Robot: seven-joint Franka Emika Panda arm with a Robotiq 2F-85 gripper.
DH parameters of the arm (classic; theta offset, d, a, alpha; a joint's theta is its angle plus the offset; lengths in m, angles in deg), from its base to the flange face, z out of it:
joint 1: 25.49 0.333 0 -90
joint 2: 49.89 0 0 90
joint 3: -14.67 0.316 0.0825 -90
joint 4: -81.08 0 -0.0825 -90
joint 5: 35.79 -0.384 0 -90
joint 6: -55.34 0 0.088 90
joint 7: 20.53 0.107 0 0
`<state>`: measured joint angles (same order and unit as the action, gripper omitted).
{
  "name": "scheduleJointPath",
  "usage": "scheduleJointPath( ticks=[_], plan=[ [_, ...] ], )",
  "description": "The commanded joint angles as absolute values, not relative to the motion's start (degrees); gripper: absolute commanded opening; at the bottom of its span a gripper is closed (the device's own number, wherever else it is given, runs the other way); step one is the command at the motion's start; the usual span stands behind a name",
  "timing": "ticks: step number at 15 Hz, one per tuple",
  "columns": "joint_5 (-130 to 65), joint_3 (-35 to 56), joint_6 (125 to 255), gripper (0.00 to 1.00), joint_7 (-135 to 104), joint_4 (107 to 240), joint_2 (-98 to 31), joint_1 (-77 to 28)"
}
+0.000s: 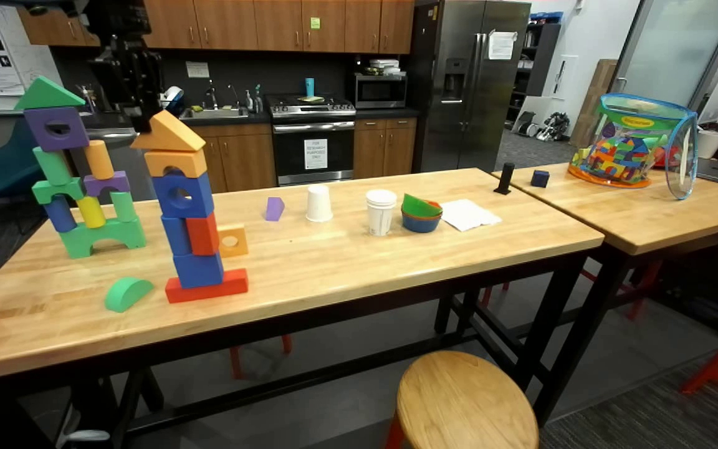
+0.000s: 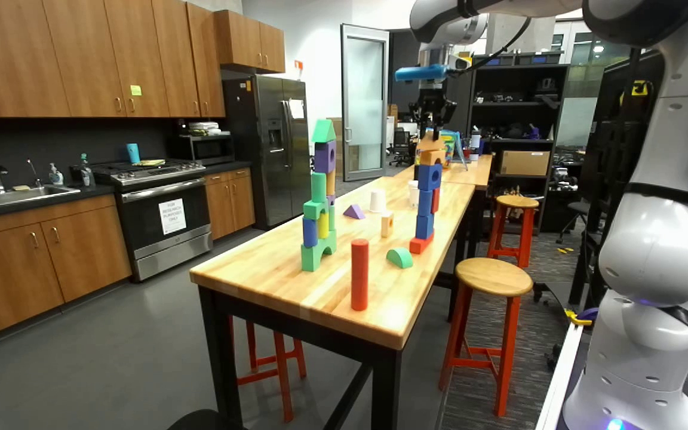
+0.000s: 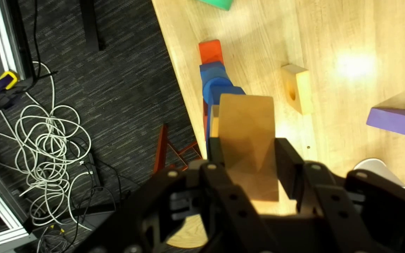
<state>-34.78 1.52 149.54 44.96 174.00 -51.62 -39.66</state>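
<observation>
Blond wood: long table point(image 2: 272, 278), black-framed below. White robot arm point(image 2: 654, 239) beside the table, reaching out over one long edge. Wooden stool point(image 2: 494, 278), red-legged, just off the same edge. Block castle point(image 1: 98, 159) in green, purple, yellow, blue and orange, capped by a green triangle point(image 1: 49, 95), toward the opposite long edge. Slim tower point(image 1: 176, 236) by the arm-side edge: red slab point(image 1: 207, 293) at the foot, mostly blue above, orange arch point(image 1: 175, 158) near the top. Black gripper point(image 3: 248, 151) directly over that tower, pointing down; fingers point(image 3: 288, 165) closed in from both sides on an orange triangular block point(image 1: 171, 134), parted only by its thickness. Set at the tower's peak, flat base over the orange arch, a little out of line with it; probably touching, though too hemmed in by dark fingers to be sure. Green half-round point(image 1: 127, 294) near the red slab, curve upward. Orange holed block point(image 3: 301, 91) standing near the tower, farther from the edge. Purple wedge point(image 1: 274, 209) farther in again, well apart.
</observation>
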Motion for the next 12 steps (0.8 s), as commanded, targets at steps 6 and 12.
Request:
scheduleJointPath(
  ticks=[6,12],
  plan=[
    [-35.6,1.1,148.7,0.15,46.1,173.2,-51.7,-39.7],
    [-35.3,1.1,148.7,0.15,46.0,173.3,-51.8,-39.8]
  ],
)
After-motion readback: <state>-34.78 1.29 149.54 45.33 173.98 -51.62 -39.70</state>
